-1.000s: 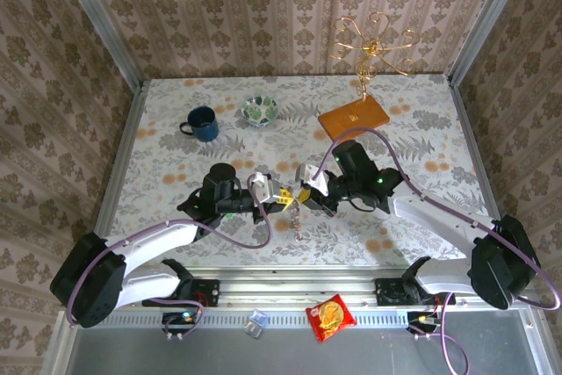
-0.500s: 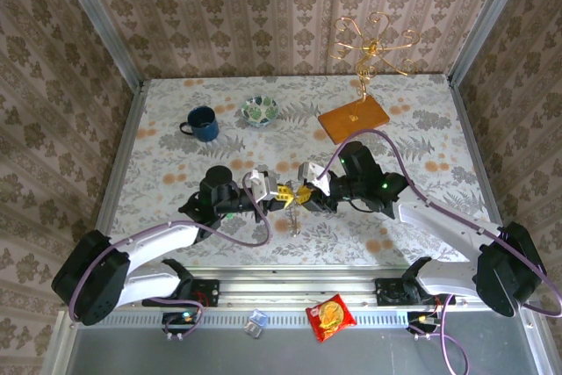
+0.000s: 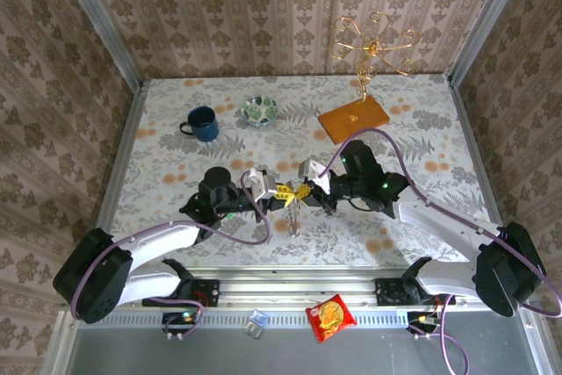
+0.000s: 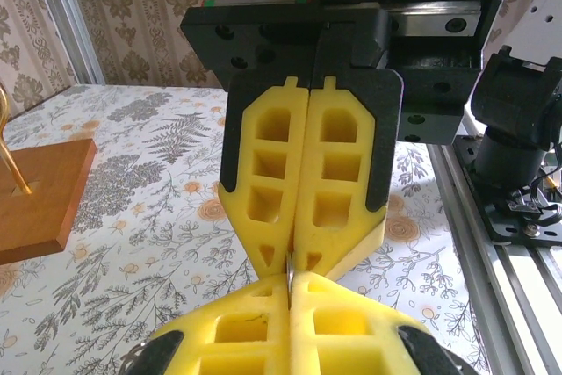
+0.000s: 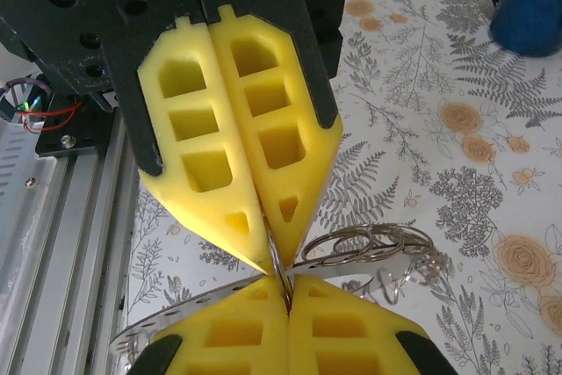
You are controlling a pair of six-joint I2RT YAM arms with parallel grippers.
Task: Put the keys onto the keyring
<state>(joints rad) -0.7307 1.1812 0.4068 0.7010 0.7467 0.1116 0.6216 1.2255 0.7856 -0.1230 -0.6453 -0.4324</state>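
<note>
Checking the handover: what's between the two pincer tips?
A thin metal sliver, pinched by the left pincer and right pincer, both shut; the right wrist view shows it. Key or ring, cannot tell.

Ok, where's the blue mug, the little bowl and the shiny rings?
blue mug (image 3: 203, 123), top view, middle of its opening.
little bowl (image 3: 260, 111), top view, middle of its patterned inside.
shiny rings (image 5: 369, 243), right wrist view, where the wire loops overlap.

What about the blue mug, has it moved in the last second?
No. The blue mug sits where it was, at the same gap from the left metal rail.
</note>
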